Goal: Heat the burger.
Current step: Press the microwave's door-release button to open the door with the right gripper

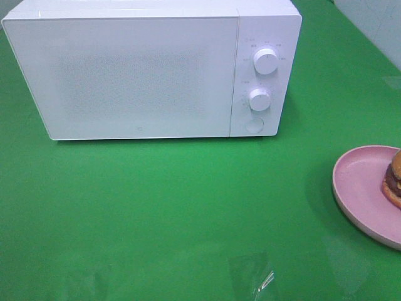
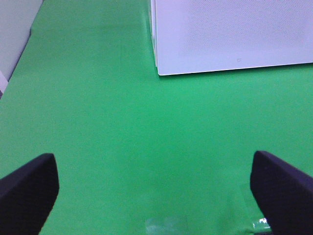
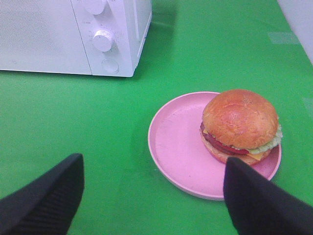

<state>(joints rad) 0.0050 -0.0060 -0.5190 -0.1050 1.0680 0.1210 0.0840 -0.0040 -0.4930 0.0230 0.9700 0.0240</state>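
Green cloth covers the whole desk (image 1: 156, 213), with nothing on it between the front edge and the appliance. On your left, the left jaws are spread wide and empty, hanging over bare cloth near the front left corner of the microwave (image 1: 138, 69). The microwave stands toward the desk's far edge, left of centre, with its door (image 1: 131, 75) shut. Two knobs (image 1: 266, 61) and a round button (image 1: 254, 125) sit down its right panel.

Further right and nearer the front edge, well apart from the microwave, lies the pink plate (image 3: 176, 142). The burger (image 3: 240, 125) rests on the half of the plate away from the microwave, close to the rim. The right jaws are also spread and hold nothing, hovering just short of the plate on its near side.

Nothing is in hand yet, so judge the first step to be opening the door. If that round button is the release, a hard push could shove the light casing back instead of popping the latch. Mind the swing too: you cannot tell which side the hinge is on, and your left arm sits close to that corner.

The burger is stacked and glossy. Pinch it too low or too hard and the layers may shear or the bun squash. Lift the plate by its rim instead and the off-centre load could tip it, sliding the burger off.
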